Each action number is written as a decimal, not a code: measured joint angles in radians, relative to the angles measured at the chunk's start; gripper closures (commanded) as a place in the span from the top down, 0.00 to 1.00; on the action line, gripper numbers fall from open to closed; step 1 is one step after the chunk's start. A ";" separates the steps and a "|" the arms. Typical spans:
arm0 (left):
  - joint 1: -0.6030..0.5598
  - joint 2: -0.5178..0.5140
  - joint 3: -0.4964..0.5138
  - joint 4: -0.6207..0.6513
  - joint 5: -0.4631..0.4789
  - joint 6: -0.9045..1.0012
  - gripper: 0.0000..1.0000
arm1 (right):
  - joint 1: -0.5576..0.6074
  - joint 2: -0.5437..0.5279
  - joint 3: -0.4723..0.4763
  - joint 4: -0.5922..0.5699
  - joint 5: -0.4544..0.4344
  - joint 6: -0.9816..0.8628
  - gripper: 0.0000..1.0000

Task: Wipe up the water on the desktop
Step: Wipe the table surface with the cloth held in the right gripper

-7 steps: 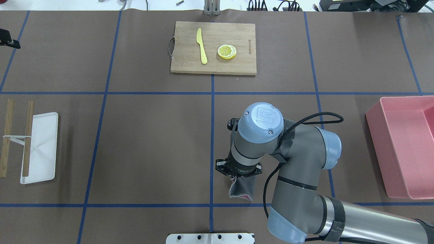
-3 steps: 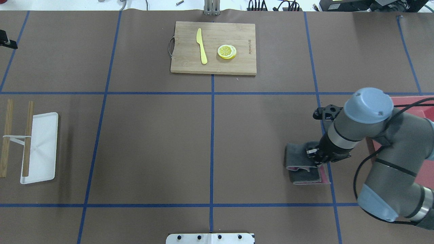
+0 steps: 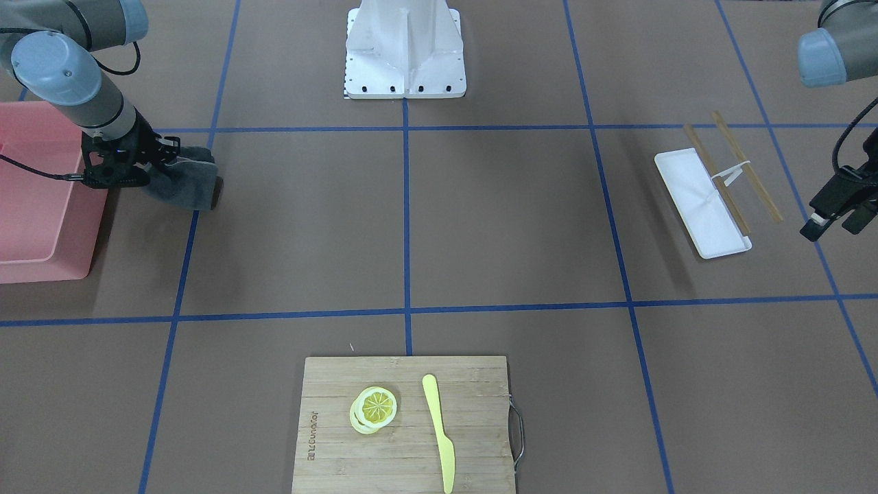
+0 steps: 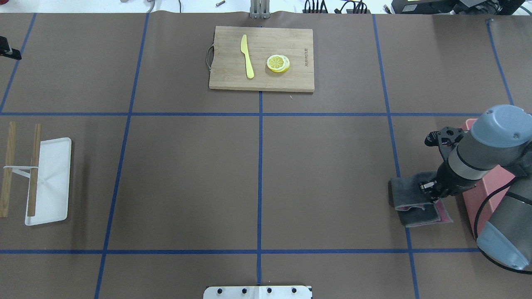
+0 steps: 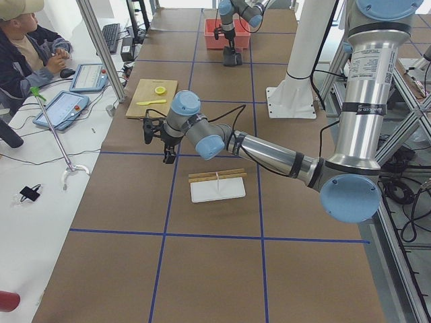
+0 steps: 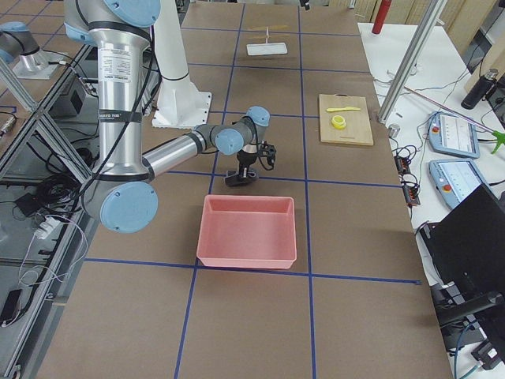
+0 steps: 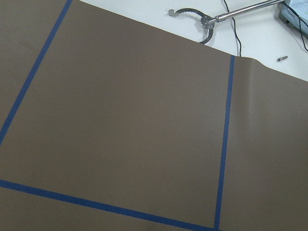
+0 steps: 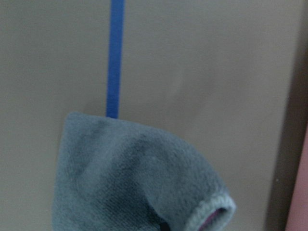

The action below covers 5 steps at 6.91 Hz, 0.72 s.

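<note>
The desktop point(image 4: 187, 174) is brown with a grid of blue tape lines. I see no water on it in any view. My right gripper point(image 4: 432, 192) is shut on a grey cloth point(image 4: 409, 201) with a pink edge, at the desktop's right side beside the pink bin. The cloth point(image 3: 185, 182) hangs from the gripper point(image 3: 140, 165) and its lower part lies folded on the desktop. In the right wrist view the cloth point(image 8: 134, 178) fills the lower frame over a blue line. My left gripper point(image 3: 833, 221) hovers open and empty over the far left side.
A bamboo cutting board point(image 4: 262, 58) with a yellow knife point(image 4: 247, 56) and lemon slices point(image 4: 278, 63) lies at the back middle. A white tray point(image 4: 50, 182) with wooden sticks sits at the left. The pink bin point(image 3: 34, 199) stands at the right edge. A person point(image 5: 23, 47) sits beyond the table.
My right arm has swept rightward from the desktop's middle to beside the pink bin, dragging the cloth along. The left gripper has barely moved.
</note>
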 measured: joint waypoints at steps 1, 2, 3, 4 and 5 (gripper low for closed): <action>-0.001 0.000 -0.001 0.000 -0.005 0.000 0.97 | -0.038 0.074 -0.003 -0.022 0.011 0.066 0.00; -0.003 0.000 -0.001 0.000 -0.008 0.000 0.97 | -0.102 0.199 -0.026 -0.059 0.010 0.172 0.00; -0.004 0.002 -0.001 0.000 -0.009 0.000 0.97 | -0.167 0.355 -0.085 -0.089 -0.006 0.284 0.00; -0.005 0.006 -0.001 -0.001 -0.010 0.000 0.97 | -0.219 0.507 -0.165 -0.098 -0.027 0.381 0.00; -0.006 0.008 -0.001 -0.001 -0.016 0.000 0.97 | -0.251 0.642 -0.257 -0.091 -0.040 0.443 0.00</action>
